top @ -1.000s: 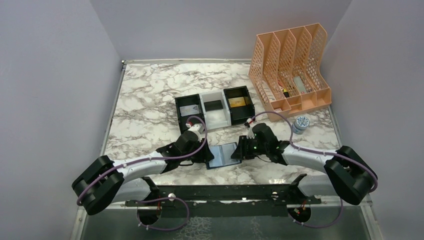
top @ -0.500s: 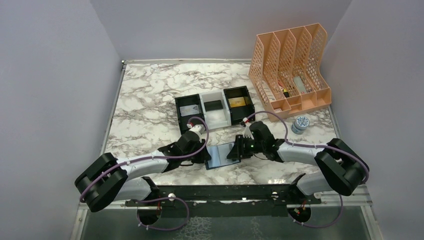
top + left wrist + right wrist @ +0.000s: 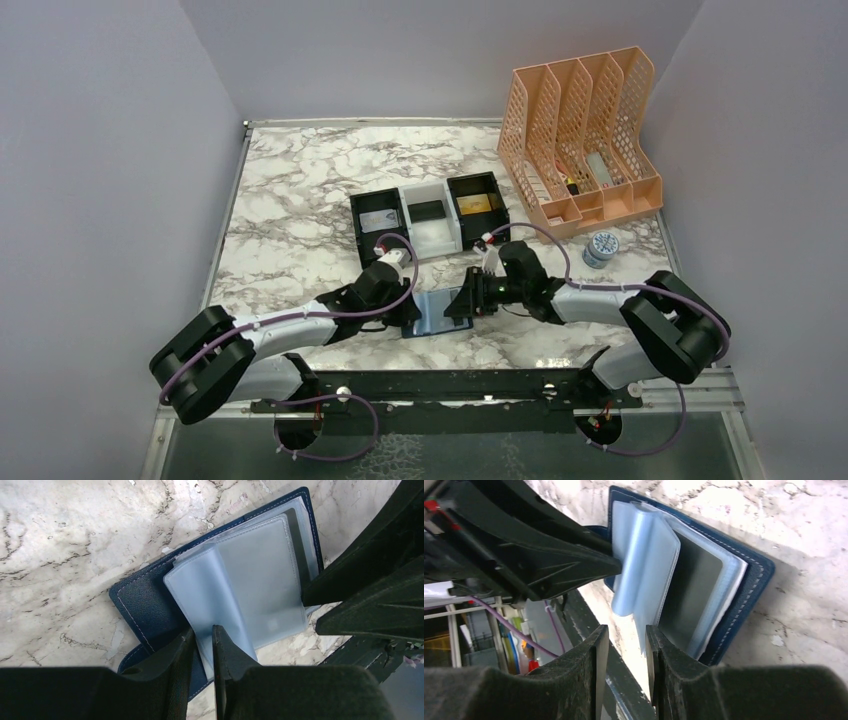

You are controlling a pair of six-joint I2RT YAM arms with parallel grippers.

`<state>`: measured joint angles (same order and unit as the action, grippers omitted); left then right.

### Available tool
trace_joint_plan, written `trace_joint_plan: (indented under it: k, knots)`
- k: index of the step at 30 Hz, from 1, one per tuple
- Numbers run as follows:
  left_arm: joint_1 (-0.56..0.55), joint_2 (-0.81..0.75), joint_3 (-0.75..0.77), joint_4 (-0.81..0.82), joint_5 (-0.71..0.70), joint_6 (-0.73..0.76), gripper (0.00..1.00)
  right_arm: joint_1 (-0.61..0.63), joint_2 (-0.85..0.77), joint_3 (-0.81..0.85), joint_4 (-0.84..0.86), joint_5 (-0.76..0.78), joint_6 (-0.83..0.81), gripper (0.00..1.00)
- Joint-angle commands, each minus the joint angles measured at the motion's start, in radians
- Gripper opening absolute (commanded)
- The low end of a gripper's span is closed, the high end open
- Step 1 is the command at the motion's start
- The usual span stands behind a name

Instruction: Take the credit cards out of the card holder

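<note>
Now, card holder: a dark navy, grained folding card holder (image 3: pixel 142 602) with pale stitching round its edge. It lies open on the white-and-grey marbled bench (image 3: pixel 300 190) near the front edge, between the two hands.
Pockets: pale blue-grey see-through plastic leaves fan out from the spine, and one leaf stands lifted off the stack. A darker grey shows through the flat pocket beneath; whether that is a card, I cannot tell.
Left hand: the left hand (image 3: pixel 202 631) is pressed together on the near edge of the lifted leaf, pinching it.
Right hand: the right hand (image 3: pixel 626 628) has its fingers a little apart, over the holder at its plastic leaves, close beside the left hand. The edge of a pale blue leaf sits between them.
Tray: a black-and-white three-compartment tray (image 3: pixel 430 245) sits behind the holder, apart from it.
Left black compartment: a silver-grey credit card (image 3: pixel 378 220), lying flat.
Middle white compartment: a dark brown-black credit card (image 3: pixel 428 211), at the far end.
Right black compartment: a gold-yellow credit card (image 3: pixel 476 204).
Rack: a tall peach perforated file rack (image 3: pixel 580 130) stands at the far right, with a few small items in its low front sections, too small to identify.
Tin: a small round blue-and-white tin (image 3: pixel 601 245) sits on the bench just in front of the rack.
Writing: the marks on the silver-grey card and the tin lid are too small to read.
</note>
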<state>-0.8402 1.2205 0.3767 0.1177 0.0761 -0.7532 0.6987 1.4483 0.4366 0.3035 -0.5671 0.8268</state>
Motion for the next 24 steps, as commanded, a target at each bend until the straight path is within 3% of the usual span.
trace_joint_plan:
  k: [1,16,24]
  knots:
    - [-0.014,-0.019,-0.005,-0.013,-0.012,0.000,0.22,0.007,-0.020,-0.010,0.139,-0.060,0.059,0.33]
    - [-0.014,-0.086,-0.017,-0.038,-0.038,-0.009,0.20,0.006,-0.055,0.003,0.129,-0.052,0.060,0.33]
    - [-0.013,-0.118,-0.023,-0.059,-0.059,-0.019,0.25,0.012,0.039,0.034,0.222,-0.147,0.085,0.34]
